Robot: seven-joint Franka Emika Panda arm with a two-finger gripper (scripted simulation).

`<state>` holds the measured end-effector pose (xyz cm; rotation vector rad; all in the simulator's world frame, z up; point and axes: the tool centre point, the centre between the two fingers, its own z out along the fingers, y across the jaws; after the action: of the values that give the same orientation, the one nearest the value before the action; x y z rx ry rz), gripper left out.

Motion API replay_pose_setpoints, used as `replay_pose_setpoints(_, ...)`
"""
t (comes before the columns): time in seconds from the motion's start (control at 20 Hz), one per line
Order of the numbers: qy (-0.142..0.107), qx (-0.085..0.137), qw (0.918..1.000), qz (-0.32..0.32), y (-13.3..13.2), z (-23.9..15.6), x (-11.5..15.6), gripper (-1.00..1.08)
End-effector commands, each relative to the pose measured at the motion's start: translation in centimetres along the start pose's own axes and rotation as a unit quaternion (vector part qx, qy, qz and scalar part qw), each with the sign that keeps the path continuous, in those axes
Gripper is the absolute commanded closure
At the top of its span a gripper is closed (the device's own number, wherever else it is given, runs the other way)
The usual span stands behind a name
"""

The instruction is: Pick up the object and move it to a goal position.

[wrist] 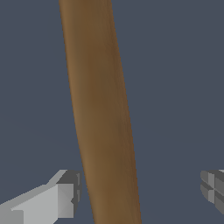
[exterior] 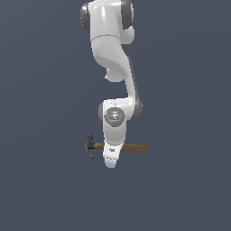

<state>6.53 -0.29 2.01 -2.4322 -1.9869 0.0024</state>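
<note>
Between our jaws: hammer (wrist: 103, 118) handle, jaws released, one finger (wrist: 65, 192) just beside it
Hammer head: toward exterior view's left
Gripper (exterior: 111, 159): low over the surface (exterior: 40, 189)

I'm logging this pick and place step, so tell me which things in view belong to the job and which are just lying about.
Part of the job:
- hammer, its brown handle between the fingers
- gripper, open, one finger close beside the handle

Just lying about:
- nothing else shows, only the plain grey floor

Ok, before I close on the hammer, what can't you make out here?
- Exterior view: the gripper fingers and mid-handle of the hammer, hidden behind the arm's hand.
- Wrist view: hammer head, cut off by the frame; only the handle shows.
- Goal position: not seen in either view.
</note>
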Motion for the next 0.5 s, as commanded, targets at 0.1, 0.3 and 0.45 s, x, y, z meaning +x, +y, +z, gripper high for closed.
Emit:
replay_pose_setpoints(0.1, 0.0, -0.001, 1.0, 0.0, 0.17, 0.34, 0.01, -0.92)
replay_pose_setpoints(0.3, 0.0, -0.001, 1.0, 0.0, 0.17, 0.34, 0.01, 1.08)
replay_pose_setpoints(0.45, 0.0, -0.001, 1.0, 0.0, 0.17, 0.34, 0.01, 1.08)
